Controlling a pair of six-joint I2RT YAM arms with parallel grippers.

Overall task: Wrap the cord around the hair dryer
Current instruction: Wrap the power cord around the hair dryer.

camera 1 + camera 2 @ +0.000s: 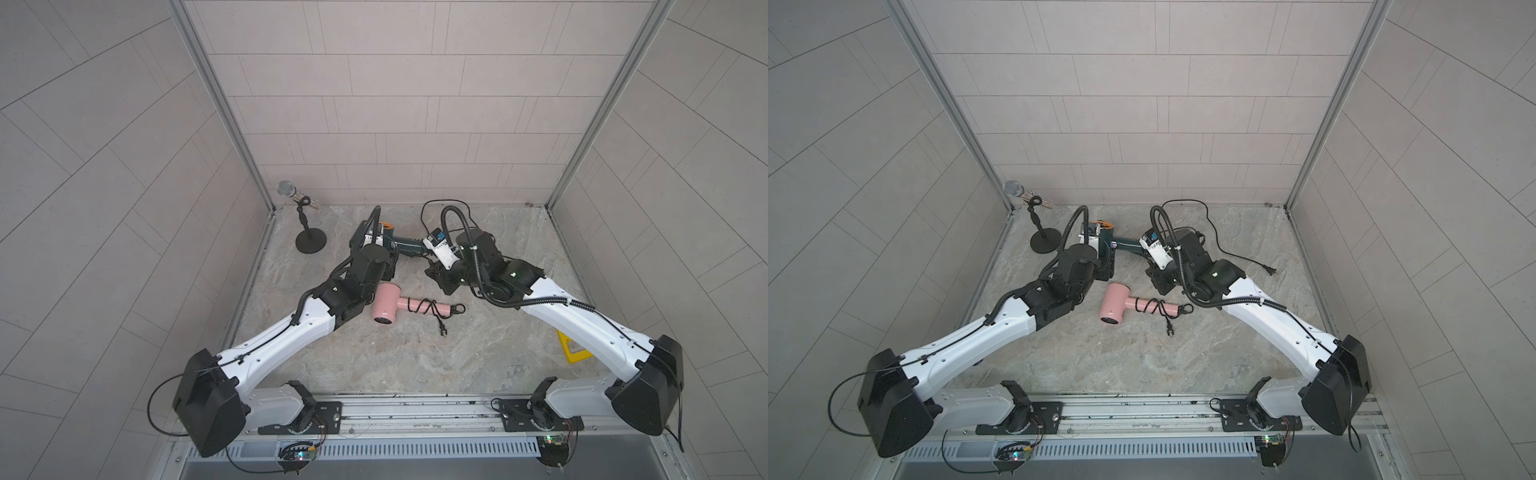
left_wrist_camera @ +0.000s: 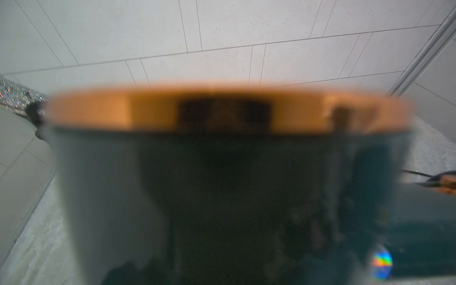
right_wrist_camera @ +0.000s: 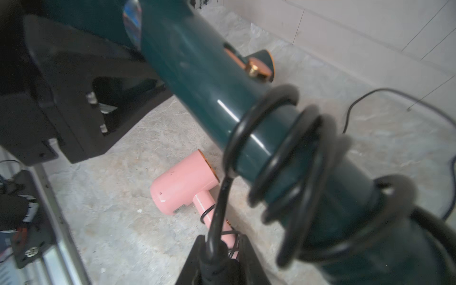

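Nearest you, at the centre of the table (image 1: 415, 361), the pink hair dryer (image 1: 386, 309) lies with its own lead coiled on its handle; leave it alone. Just beyond, toward 12 o'clock, the green hair dryer (image 3: 197, 81) is held up between the arms. Your left gripper (image 3: 145, 74) is clamped on its head, and your right gripper (image 3: 219, 244) pinches the cord (image 3: 219, 202) just under the handle, where a few loops sit near the butt end. Hold the head firm, carry the cord round with light tension, and lay each turn beside the last, working toward the head. Mind the slack trailing to the plug (image 1: 1271, 271) at 2 o'clock. The microphone stand (image 1: 309, 237) at 10 o'clock looks clear.
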